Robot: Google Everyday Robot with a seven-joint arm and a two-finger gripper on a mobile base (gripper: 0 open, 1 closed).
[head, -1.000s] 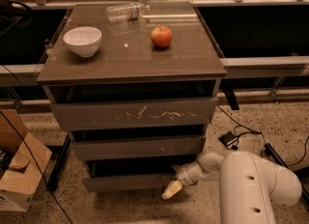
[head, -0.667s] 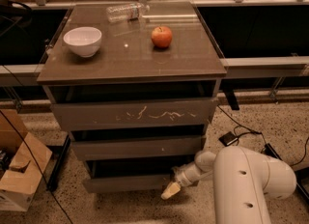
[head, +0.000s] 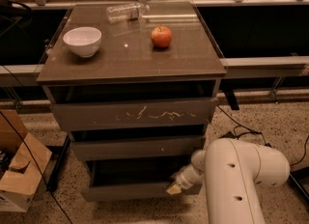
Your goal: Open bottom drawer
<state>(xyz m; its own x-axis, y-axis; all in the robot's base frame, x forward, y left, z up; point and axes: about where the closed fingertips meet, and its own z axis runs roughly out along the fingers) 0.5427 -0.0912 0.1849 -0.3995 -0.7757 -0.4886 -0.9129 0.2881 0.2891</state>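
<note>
The bottom drawer (head: 126, 190) is the slim grey-brown front lowest in the cabinet, plain and handleless. It stands pulled out a little, with a dark gap above it. My gripper (head: 175, 187) is at the drawer's right end, its pale tip against the upper edge of the front. My white arm (head: 236, 175) comes in from the lower right and hides the drawer's right corner.
The top drawer front with white scratches (head: 135, 114) and the middle front (head: 137, 148) sit above. On the cabinet top are a white bowl (head: 82, 40), an apple (head: 161, 36) and a lying plastic bottle (head: 126, 11). A cardboard box (head: 19, 170) stands at the left; cables lie at the right.
My arm has shifted left, closer to the cabinet. The gripper stays at the bottom drawer's right end; the drawer stands a little further out than before.
</note>
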